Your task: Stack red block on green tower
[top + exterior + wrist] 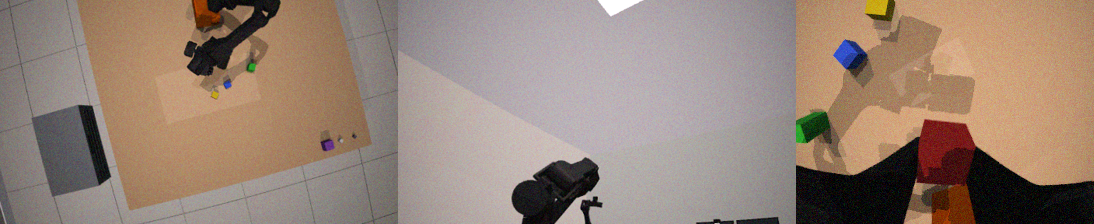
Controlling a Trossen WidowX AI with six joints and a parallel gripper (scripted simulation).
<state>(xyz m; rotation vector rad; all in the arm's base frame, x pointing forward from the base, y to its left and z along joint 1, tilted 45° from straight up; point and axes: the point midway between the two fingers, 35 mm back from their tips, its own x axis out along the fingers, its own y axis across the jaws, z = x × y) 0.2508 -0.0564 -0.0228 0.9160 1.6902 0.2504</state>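
We have the small red cube [945,151] clamped in the black parallel-jaw tool [944,183], carried above the tan tabletop [272,117], so the pickup looks done. What remains, by our judgement, is the carry to the green tower [251,67], the placing and the release. In the wrist view the green tower sits at the left edge, well apart from the cube, with a blue cube [849,54] and a yellow cube [879,4] beyond it. From above, the arm [233,36] hides the red cube entirely. We cannot tell how many blocks make up the tower. The exterior view shows only wall and part of the arm.
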